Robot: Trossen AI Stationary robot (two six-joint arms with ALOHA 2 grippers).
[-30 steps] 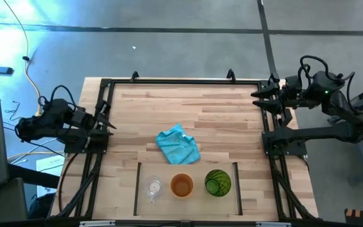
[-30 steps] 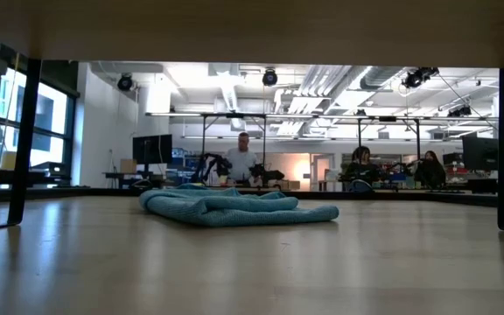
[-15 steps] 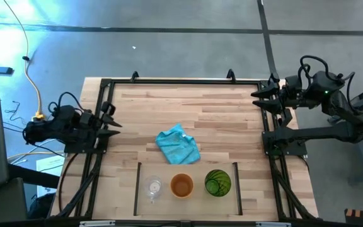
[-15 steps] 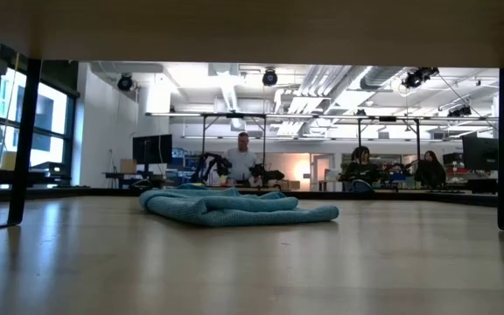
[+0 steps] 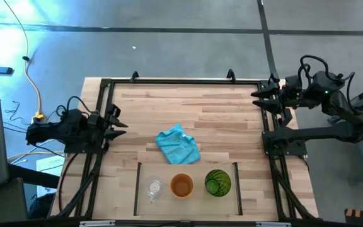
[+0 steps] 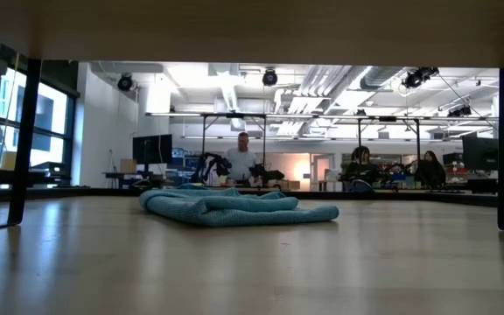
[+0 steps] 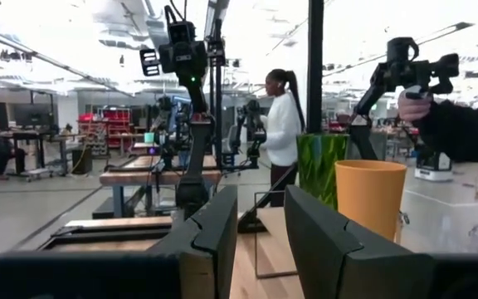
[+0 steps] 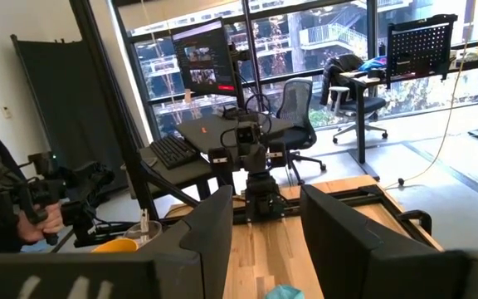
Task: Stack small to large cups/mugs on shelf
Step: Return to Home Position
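Observation:
Three cups stand upright in a row inside the shelf outline (image 5: 137, 189) near the table's near edge: a small clear glass (image 5: 153, 187), an orange cup (image 5: 181, 186) and a green tumbler (image 5: 218, 183). The left wrist view shows the orange cup (image 7: 370, 199) and the green tumbler (image 7: 320, 166). My left gripper (image 5: 116, 121) is open and empty at the table's left edge. My right gripper (image 5: 259, 98) is open and empty at the far right edge. No cup shows in the low view.
A crumpled light-blue cloth (image 5: 178, 145) lies mid-table, just beyond the outline, and also shows in the low view (image 6: 234, 208). A black metal frame (image 5: 181, 81) runs along the table's edges. A person's hand (image 7: 438, 108) holds a gripper device beyond the table.
My left gripper has moved toward the table's right edge, coming in over the left frame rail, and a little down. My right arm, the cups and the cloth have kept still.

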